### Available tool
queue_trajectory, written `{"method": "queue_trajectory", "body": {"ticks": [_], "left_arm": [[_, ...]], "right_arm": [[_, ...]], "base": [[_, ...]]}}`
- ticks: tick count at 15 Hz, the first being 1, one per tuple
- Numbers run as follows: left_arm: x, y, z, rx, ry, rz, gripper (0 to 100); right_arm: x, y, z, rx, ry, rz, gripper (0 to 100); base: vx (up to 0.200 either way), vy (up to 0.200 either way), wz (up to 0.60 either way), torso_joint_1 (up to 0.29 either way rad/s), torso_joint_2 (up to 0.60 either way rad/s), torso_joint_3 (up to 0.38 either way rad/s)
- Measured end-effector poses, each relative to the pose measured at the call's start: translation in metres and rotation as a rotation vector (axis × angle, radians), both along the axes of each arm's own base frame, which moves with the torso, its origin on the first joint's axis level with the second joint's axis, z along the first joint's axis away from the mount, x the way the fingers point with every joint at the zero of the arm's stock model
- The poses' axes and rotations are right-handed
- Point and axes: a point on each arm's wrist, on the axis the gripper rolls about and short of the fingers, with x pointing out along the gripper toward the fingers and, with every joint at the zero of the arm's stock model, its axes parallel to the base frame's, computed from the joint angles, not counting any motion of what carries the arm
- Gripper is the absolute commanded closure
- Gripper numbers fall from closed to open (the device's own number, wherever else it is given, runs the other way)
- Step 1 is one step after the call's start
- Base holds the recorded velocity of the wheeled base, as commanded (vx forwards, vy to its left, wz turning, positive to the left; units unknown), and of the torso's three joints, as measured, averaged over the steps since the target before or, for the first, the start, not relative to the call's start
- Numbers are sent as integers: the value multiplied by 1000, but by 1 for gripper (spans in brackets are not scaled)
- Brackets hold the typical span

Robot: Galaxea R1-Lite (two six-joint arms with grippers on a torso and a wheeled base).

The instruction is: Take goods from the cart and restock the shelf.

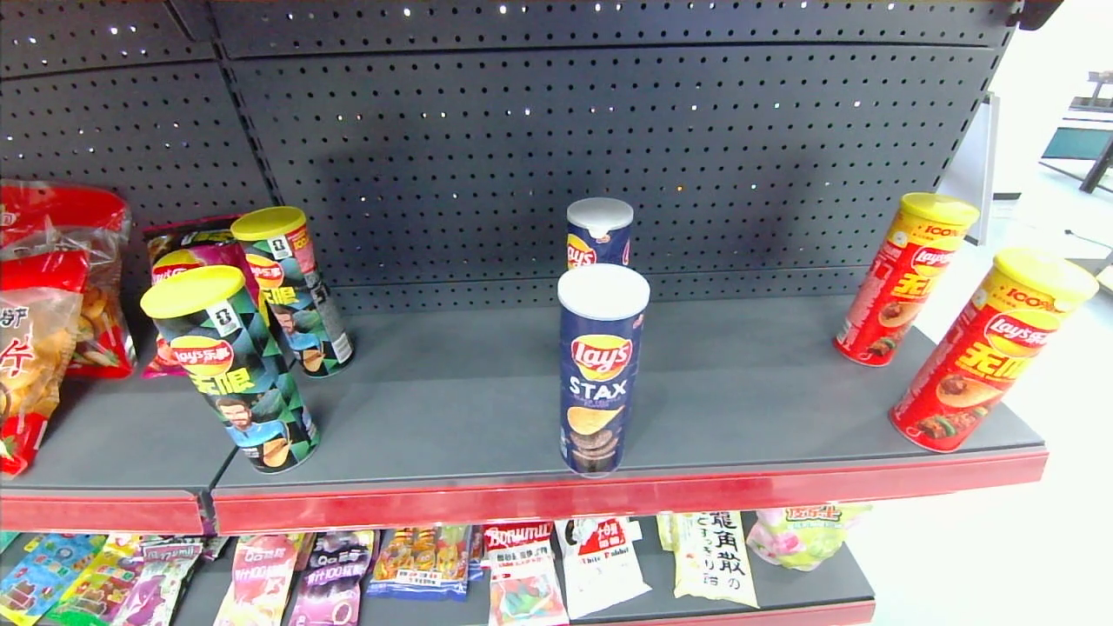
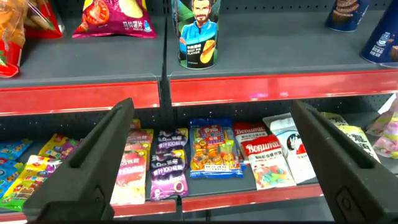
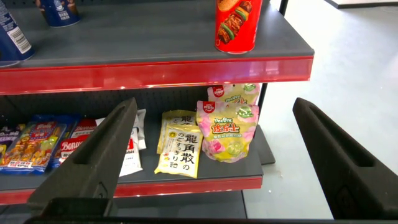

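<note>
While the left gripper (image 2: 212,106) and right gripper (image 3: 216,104) had their fingers wide apart and empty, a blue chip canister (image 1: 602,369) stood upright at centre frame on the shelf (image 1: 748,391). It looked light, stiff, slick and tippy; a mid-body hold seemed best.

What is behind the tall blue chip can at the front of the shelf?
A second blue can with a white lid stands behind it, near the perforated back panel. The front can covers its lower part.
</note>
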Motion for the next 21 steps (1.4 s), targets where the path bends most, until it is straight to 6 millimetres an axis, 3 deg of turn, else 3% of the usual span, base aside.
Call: {"method": "queue_trajectory", "body": {"ticks": [21], "left_arm": [[0, 0, 0, 0, 1, 0, 0]], "right_arm": [[0, 0, 0, -3, -1, 2, 0]], "base": [[0, 0, 0, 0, 0, 0]]}}
